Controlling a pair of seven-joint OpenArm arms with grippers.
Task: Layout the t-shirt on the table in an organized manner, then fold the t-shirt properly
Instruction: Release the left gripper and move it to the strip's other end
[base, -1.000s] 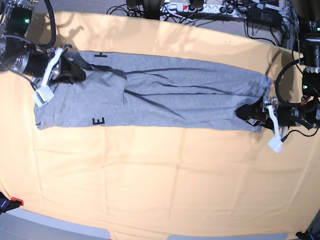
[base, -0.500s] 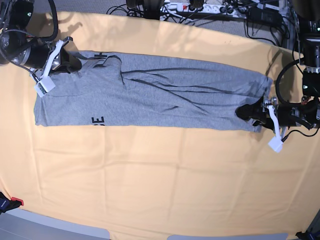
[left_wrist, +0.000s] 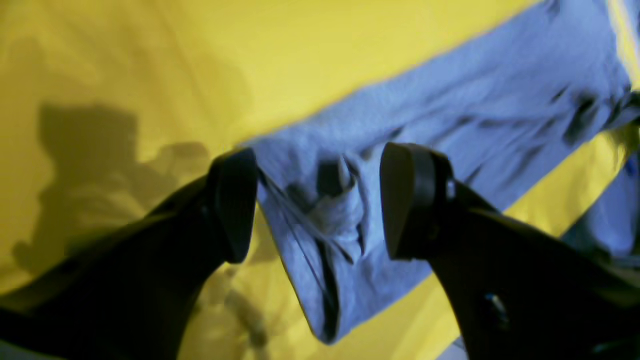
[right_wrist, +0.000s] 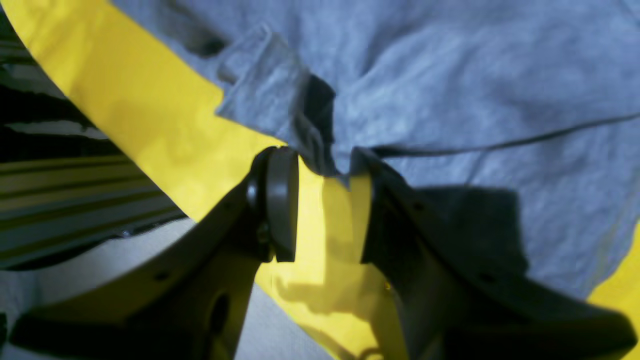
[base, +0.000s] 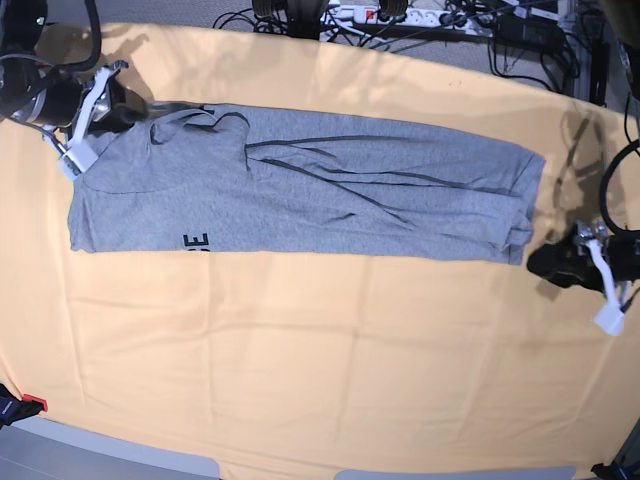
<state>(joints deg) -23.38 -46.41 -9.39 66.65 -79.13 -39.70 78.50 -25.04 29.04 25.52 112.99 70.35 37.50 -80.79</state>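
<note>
The t-shirt (base: 330, 190) lies as a long grey band across the far half of the table (base: 320, 360), with a bit of black lettering (base: 197, 241) at its near left edge. My right gripper (base: 132, 110) is at the shirt's far left corner. In the right wrist view the right gripper (right_wrist: 322, 167) is open, with a folded cloth edge (right_wrist: 280, 95) just past its tips and yellow table between them. My left gripper (base: 540, 262) sits just off the shirt's right end. The left wrist view shows the left gripper (left_wrist: 317, 200) open above the shirt's bunched corner (left_wrist: 335, 215).
Cables and a power strip (base: 400, 15) run along the table's far edge. A grey strip (base: 120, 455) marks the near edge, with a small red and black object (base: 20, 405) at the near left. Faint creases cross the yellow cloth.
My right gripper carried the shirt's far left edge outward and has opened. My left gripper has drawn back to the right, off the shirt's end.
</note>
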